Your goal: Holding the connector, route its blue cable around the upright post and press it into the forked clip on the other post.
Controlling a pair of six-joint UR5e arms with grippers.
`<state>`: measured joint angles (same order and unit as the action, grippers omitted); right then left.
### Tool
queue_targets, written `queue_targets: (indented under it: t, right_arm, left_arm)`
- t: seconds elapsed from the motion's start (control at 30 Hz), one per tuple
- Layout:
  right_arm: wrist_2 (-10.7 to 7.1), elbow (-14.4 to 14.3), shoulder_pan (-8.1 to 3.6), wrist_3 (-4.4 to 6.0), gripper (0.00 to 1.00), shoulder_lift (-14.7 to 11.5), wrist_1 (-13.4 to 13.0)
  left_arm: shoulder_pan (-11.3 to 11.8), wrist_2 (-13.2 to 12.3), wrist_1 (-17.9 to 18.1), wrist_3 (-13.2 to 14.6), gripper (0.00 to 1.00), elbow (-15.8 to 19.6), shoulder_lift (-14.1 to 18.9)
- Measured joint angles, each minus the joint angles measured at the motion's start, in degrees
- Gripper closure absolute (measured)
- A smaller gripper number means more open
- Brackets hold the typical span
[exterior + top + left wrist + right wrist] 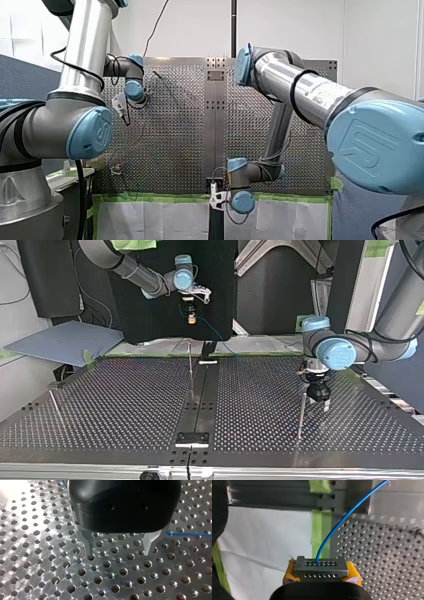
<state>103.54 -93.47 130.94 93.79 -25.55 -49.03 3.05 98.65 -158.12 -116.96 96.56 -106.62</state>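
slack cable could miss the post

the right gripper (pixel 321 574) is pinching the connector (pixel 321 566), raised above and behind the centre post (pixel 190 367) in the top view, with the blue cable (pixel 337 530) trailing from it. the left gripper (pixel 119 551) is hanging spread over the tabletop (pixel 50 575), well to the side of that post. carried too high, the cable could be slipping over the post's top rather than wrapping it.

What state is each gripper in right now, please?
Left gripper: open, nothing between its fingers.
Right gripper: shut on the connector, with the blue cable leading from it.
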Motion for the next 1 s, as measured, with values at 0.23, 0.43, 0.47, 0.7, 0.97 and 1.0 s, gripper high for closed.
queue_targets:
  t: [0.23, 0.43, 0.47, 0.7, 0.97, 1.0]
  right_arm:
    - [-0.07, 0.02, -1.89, 0.48, 1.00, 3.50, -3.50]
    - [0.00, 0.05, -2.83, 0.15, 1.00, 6.96, -5.74]
    - [0.01, 0.04, -2.95, 0.07, 1.00, 7.48, -5.86]
    - [-0.23, 0.01, -3.34, -0.69, 1.00, 10.43, -5.57]
    - [-0.12, -0.95, -2.23, -2.09, 1.00, 8.13, -2.77]
    - [-0.11, -1.28, -2.17, -2.15, 1.00, 7.74, -2.37]
  left_arm:
    - [0.15, 0.00, -0.05, -0.01, 0.00, -0.02, 0.00]
    - [0.15, 0.00, -0.09, -0.01, 0.00, -0.01, 0.00]
    - [0.15, 0.00, -0.09, -0.02, 0.00, -0.01, 0.00]
    - [0.17, 0.00, -0.10, -0.02, 0.00, 0.00, 0.00]
    - [0.18, 0.05, -0.10, -0.02, 0.00, -0.05, -0.01]
    - [0.20, 0.06, -0.10, -0.02, 0.00, -0.04, -0.01]
